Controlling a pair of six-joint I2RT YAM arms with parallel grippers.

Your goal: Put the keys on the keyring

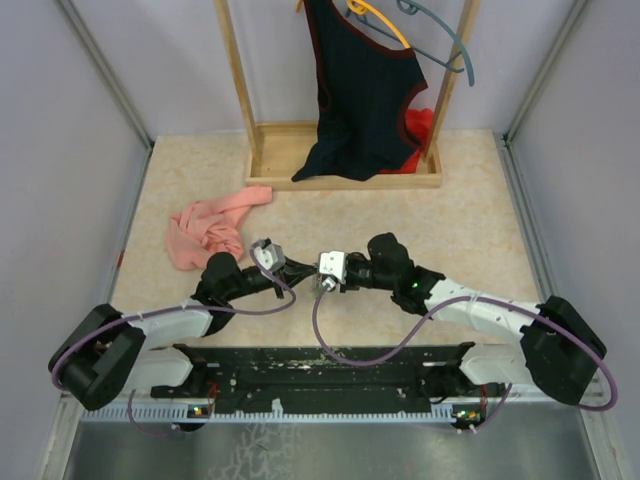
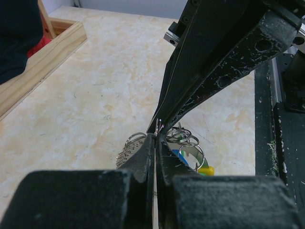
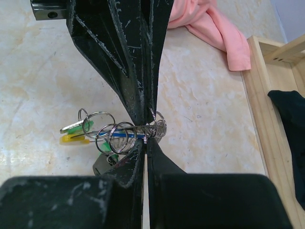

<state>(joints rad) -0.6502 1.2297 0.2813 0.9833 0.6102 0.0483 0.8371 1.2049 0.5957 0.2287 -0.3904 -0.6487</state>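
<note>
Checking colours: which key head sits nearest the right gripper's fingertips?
The blue key, just left of the right gripper among the rings; the green keys lie farther left.

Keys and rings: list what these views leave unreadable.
1. Left wrist: the left gripper covers most keys; their number is hidden.
2. Right wrist: the right gripper hides which of the rings it pinches.
3. Top external: keys and rings are too small, lost between the two grippers.

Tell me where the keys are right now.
Right wrist view: the keys sit bunched with the metal rings just left of the shut right gripper, which meets the left gripper tip to tip over the middle of the table.
</note>
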